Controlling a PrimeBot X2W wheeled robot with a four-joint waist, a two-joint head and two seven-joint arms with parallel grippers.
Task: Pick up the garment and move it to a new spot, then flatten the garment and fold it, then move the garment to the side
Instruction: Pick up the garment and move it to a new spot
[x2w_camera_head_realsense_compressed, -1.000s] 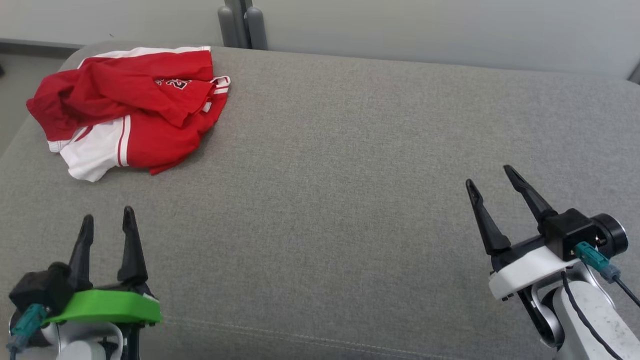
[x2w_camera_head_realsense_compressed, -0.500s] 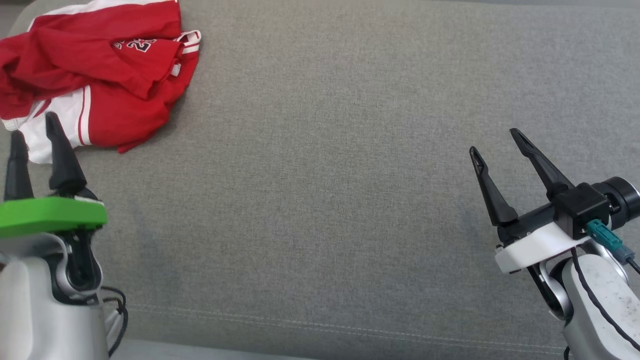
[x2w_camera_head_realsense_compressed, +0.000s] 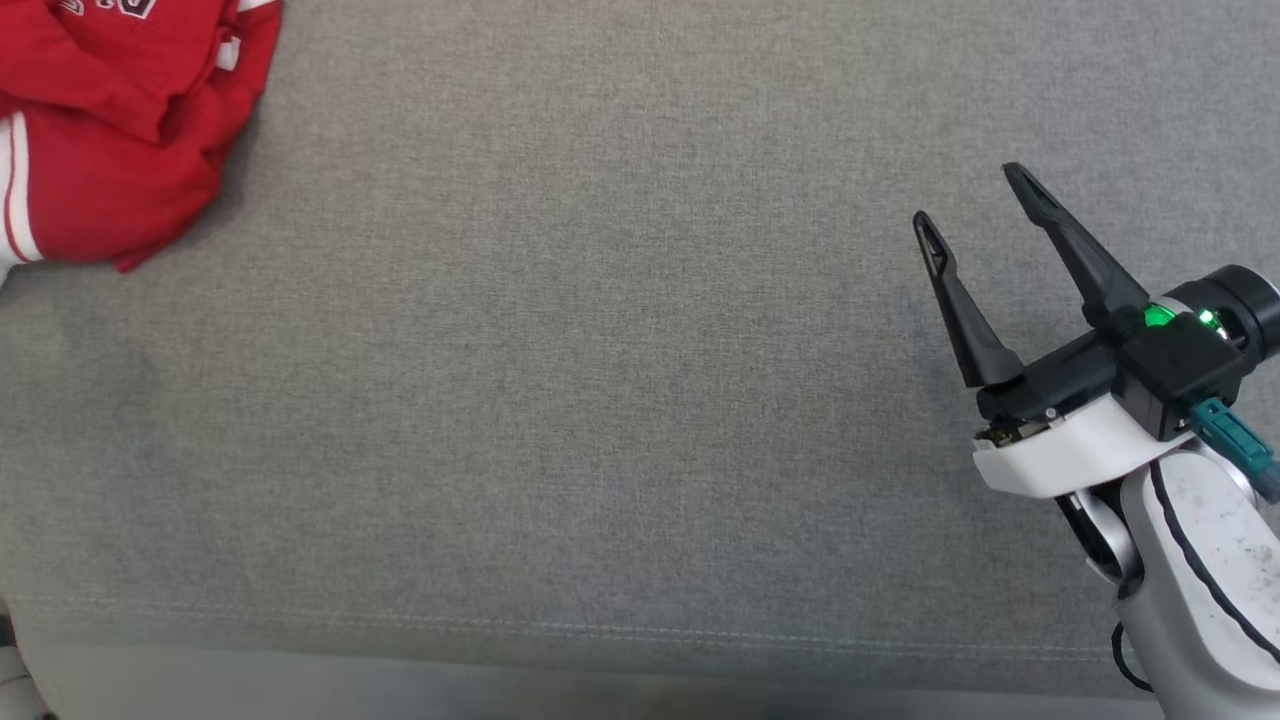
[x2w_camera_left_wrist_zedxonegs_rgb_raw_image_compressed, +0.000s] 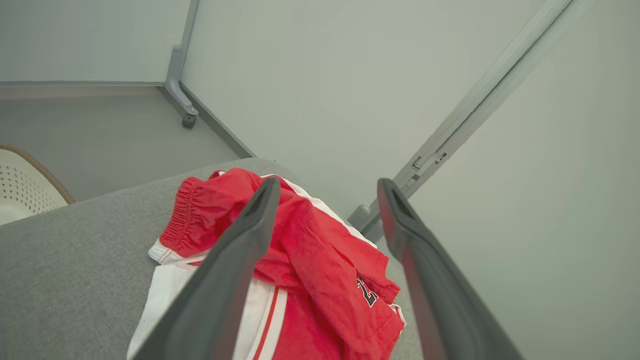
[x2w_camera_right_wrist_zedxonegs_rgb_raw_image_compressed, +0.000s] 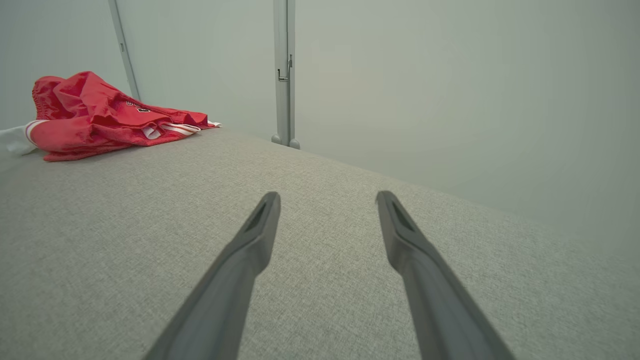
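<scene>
I judge nothing done: the garment (x2w_camera_head_realsense_compressed: 110, 130) lies crumpled and unheld on the cushion (x2w_camera_head_realsense_compressed: 600, 350); my left gripper (x2w_camera_left_wrist_zedxonegs_rgb_raw_image_compressed: 325, 189) hangs near it, fingers apart; the right gripper (x2w_camera_head_realsense_compressed: 965, 195) sits well apart, fingers spread too.

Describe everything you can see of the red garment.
The garment is red, thin cloth with white panels, white-and-red striped trim, an elastic gathered band and dark printed numerals. It lies crumpled and unfolded in a heap near the far left corner of the grey upholstered surface, resting on it.
</scene>
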